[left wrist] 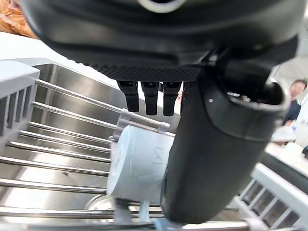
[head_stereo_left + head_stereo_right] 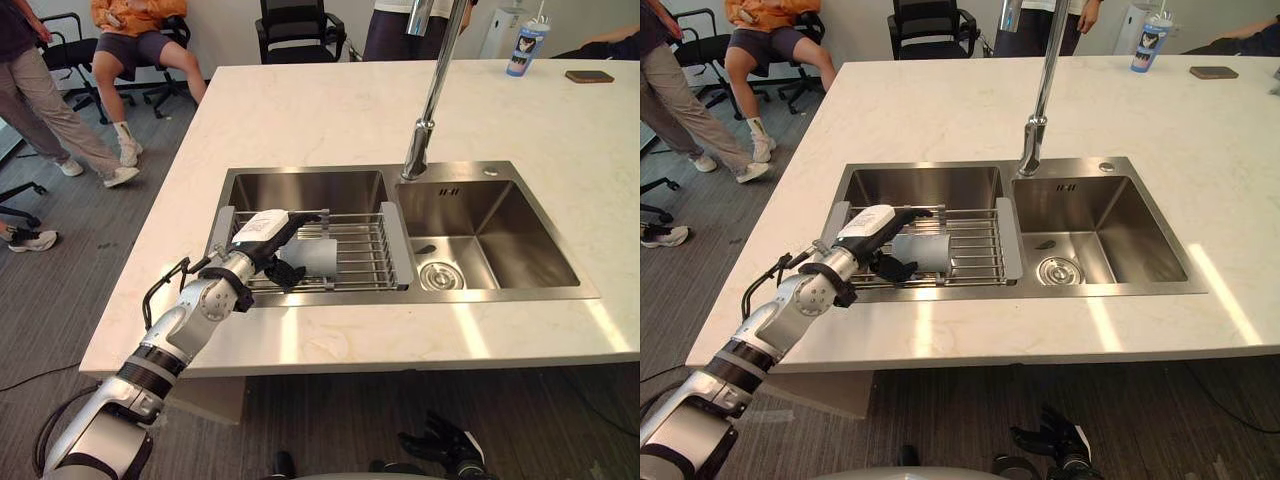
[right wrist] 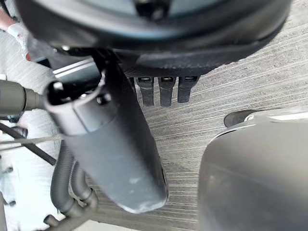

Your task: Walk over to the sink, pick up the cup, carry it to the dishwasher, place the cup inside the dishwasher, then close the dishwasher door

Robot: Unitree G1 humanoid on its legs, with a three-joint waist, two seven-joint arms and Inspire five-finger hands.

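In the left eye view, a pale grey round cup (image 2: 312, 257) lies on its side on a silver wire rack (image 2: 365, 250) across the left bowl of the shiny steel sink (image 2: 520, 235). The dark left hand (image 2: 262, 232) is right at the cup, at its 9 o'clock. The dark right hand (image 2: 447, 447) hangs low at 6 o'clock. In the right eye view, a blue and white bottle (image 2: 1146, 45) stands far off at 1 o'clock on the white stone counter (image 2: 940, 110). In the left wrist view, the left hand is wide. Its fingers (image 1: 150, 98) are straight above the cup and its thumb (image 1: 216, 154) is beside it. In the right wrist view, the right hand is wide too, with straight fingers (image 3: 165, 91) over the grey striped floor (image 3: 250, 96).
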